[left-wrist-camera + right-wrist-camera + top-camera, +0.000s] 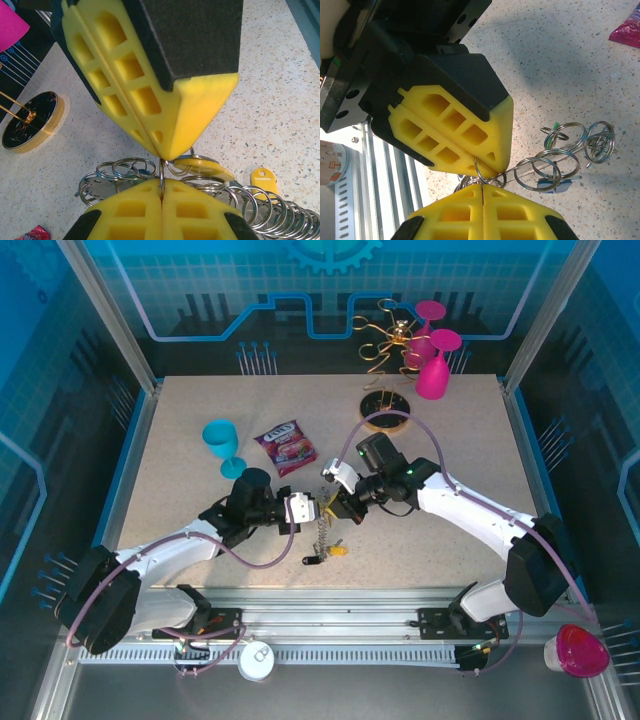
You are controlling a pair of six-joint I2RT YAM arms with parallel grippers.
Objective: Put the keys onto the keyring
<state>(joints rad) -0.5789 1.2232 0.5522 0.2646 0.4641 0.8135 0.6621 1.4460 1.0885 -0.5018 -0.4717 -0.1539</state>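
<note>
Just on the near side of the purple foil snack packet (pixel 286 447), the left hand (pixel 161 186) and right hand (pixel 161 150) meet tip to tip, each clamped on the thin silvery metal keyring loop (pixel 161 172). Its silvery chain (pixel 272 207) trails over the speckled bench (pixel 280 100). A small silver key with a yellow plastic head (pixel 263 179) lies loose beside the chain, further from the packet, unthreaded. Step judged: steadying the loop; next, one hand must release and fetch that key while the other holds the loop reachable.
</note>
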